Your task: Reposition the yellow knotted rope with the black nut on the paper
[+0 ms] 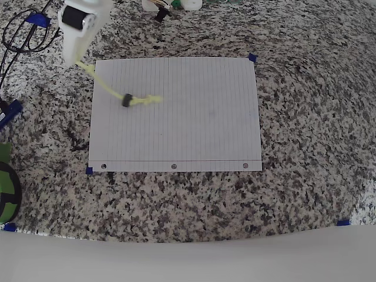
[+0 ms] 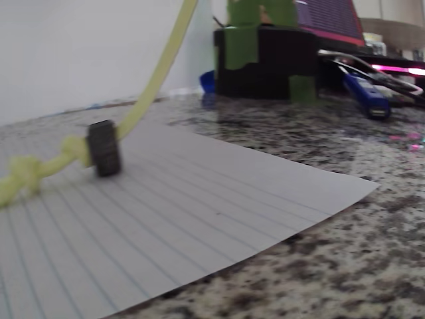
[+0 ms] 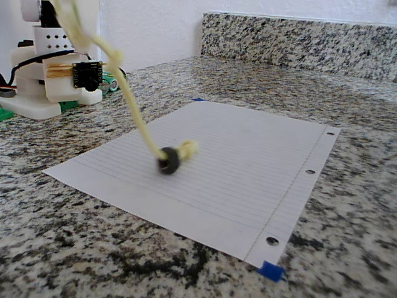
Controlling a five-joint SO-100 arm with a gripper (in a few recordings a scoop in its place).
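my pincer (image 1: 78,56) holds one end of the yellow knotted rope (image 1: 108,90) up, squeezed tight on it. the black nut (image 1: 127,100) and the far knot rest on the paper (image 1: 200,117).

The black nut (image 2: 104,147) rests on the paper (image 2: 199,206), threaded on the yellow knotted rope (image 2: 156,73) (slanting upward).

Home kitchen counter used as a robot bench: speckled granite countertop (image 1: 305,147) with matching backsplash (image 3: 298,40) against a white wall (image 3: 149,31), blue tape markers (image 3: 270,270), cables (image 1: 23,35), lined paper (image 1: 194,117).
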